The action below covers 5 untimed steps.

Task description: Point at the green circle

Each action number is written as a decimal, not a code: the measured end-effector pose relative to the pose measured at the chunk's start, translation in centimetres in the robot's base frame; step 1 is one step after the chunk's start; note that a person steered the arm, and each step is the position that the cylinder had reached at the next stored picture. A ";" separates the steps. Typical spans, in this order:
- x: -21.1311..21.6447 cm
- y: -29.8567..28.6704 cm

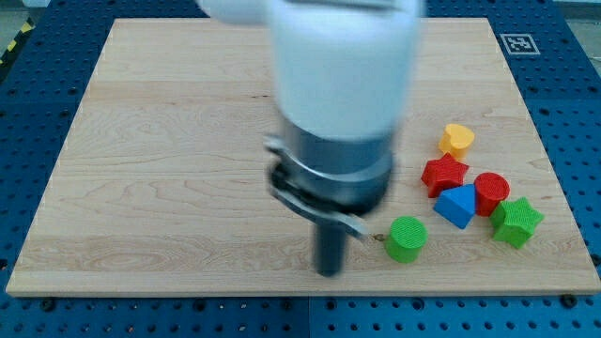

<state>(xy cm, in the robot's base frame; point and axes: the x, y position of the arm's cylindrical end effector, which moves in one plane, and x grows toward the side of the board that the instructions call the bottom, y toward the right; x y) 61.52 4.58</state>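
Observation:
The green circle (407, 238) lies on the wooden board (169, 160) near the view's bottom, right of centre. My tip (329, 272) is the lower end of the dark rod under the large blurred arm body. It stands on the board just to the left of the green circle, with a small gap between them.
To the right of the green circle lie a blue block (458, 206), a red star (443, 174), a red circle (491, 192), a green star (516, 222) and a yellow heart (457, 139). The board's bottom edge is close below my tip.

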 end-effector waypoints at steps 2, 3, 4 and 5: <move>0.4 11.0; 0.3 10.3; 0.0 9.4; -1.1 9.1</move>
<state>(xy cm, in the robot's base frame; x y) 60.41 13.66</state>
